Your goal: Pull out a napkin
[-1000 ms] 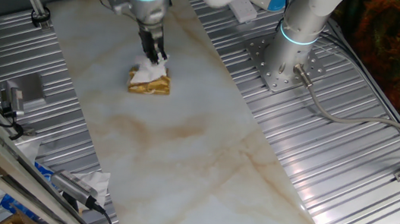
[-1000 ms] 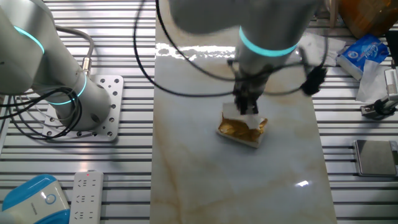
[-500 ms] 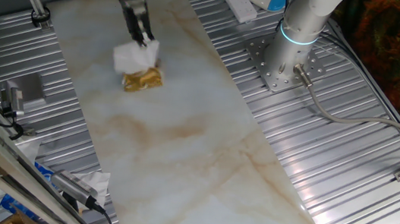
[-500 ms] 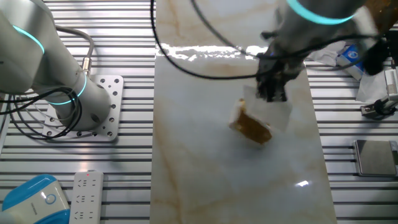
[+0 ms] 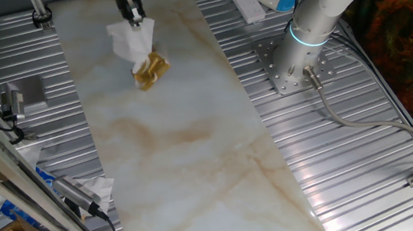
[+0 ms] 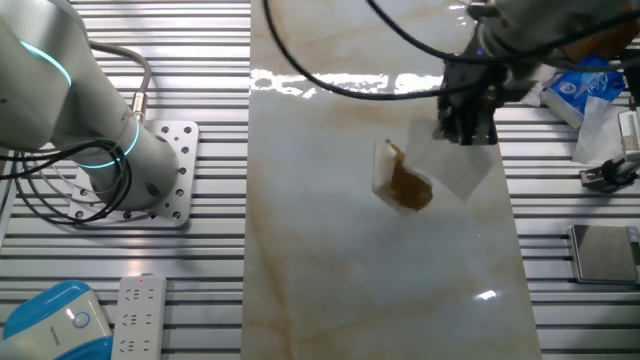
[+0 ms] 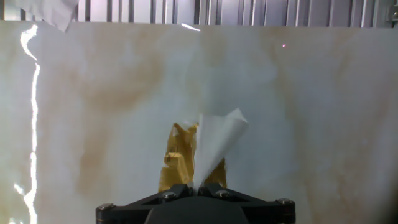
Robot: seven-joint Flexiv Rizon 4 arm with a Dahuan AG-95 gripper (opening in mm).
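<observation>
Where the marble table top (image 5: 186, 152) meets the ribbed metal at its left edge in one fixed view, the gripper (image 5: 133, 18) hangs near the far corner, its fingers pressed together on the top corner of the napkin (image 5: 131, 41). The white sheet droops from the pinch, slanting down and to the right. Its lower end meets the gold packet (image 5: 150, 71), which hangs tilted above the marble just beside it. So the napkin's long axis runs from the fingers down toward the packet, and the packet hangs below and to the right of the hand.

In the other fixed view the packet (image 6: 402, 183) hangs left of the gripper (image 6: 466, 130), with the napkin (image 6: 455, 165) spread between them. Whether the sheet has fully left the packet cannot be told. The hand view shows the napkin (image 7: 214, 146) rising from the jaws, the packet (image 7: 178, 163) touching its left side. Judging by this, pulling up may only lift the packet along with the sheet.
</observation>
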